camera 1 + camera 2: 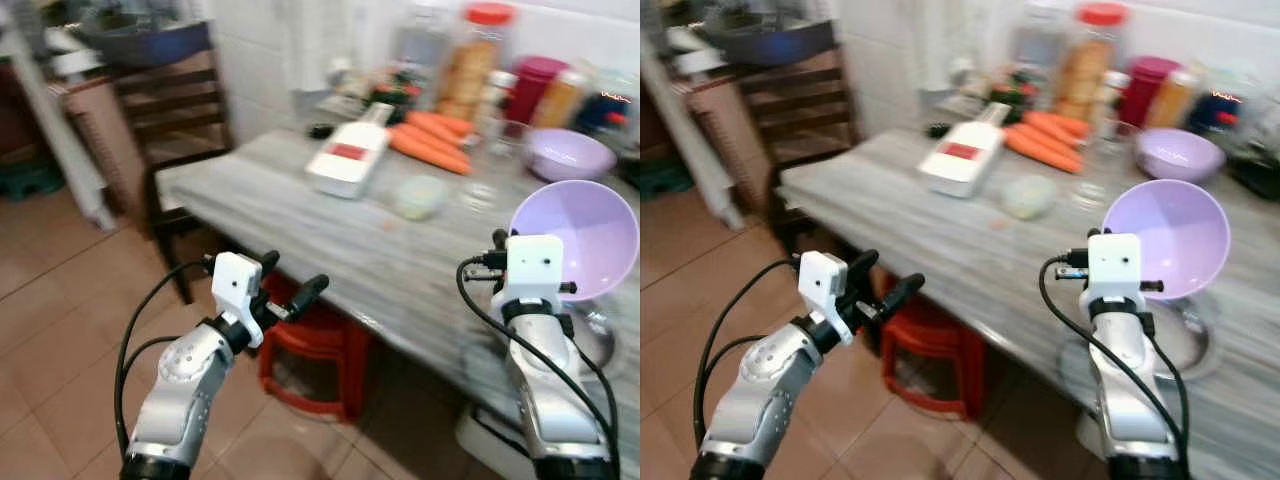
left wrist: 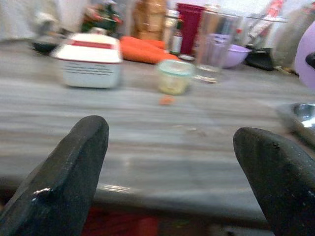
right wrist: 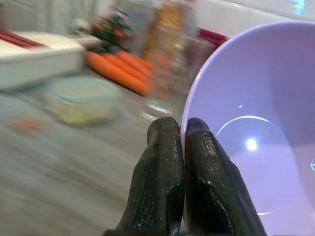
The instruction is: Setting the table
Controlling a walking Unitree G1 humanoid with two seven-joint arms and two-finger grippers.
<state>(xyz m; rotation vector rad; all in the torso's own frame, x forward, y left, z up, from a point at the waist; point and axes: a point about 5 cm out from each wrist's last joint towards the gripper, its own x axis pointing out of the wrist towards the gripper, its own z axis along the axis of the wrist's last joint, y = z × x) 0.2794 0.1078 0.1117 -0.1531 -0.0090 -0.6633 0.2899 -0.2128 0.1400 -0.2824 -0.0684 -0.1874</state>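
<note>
one lilac bowl (image 1: 585,235) pinched by right gripper (image 3: 183,142) above table (image 1: 300,210).

Glossy lilac plastic bowl (image 1: 590,235) in the right gripper's (image 3: 183,147) matt black fingers; the table (image 1: 300,215) looks like smooth grey veined stone, a shiny metal bowl (image 2: 301,114) near its front edge

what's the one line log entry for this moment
right gripper: shut on purple bowl rim, held above table | left gripper: open, empty, at table edge | steel bowl: under purple bowl
</note>
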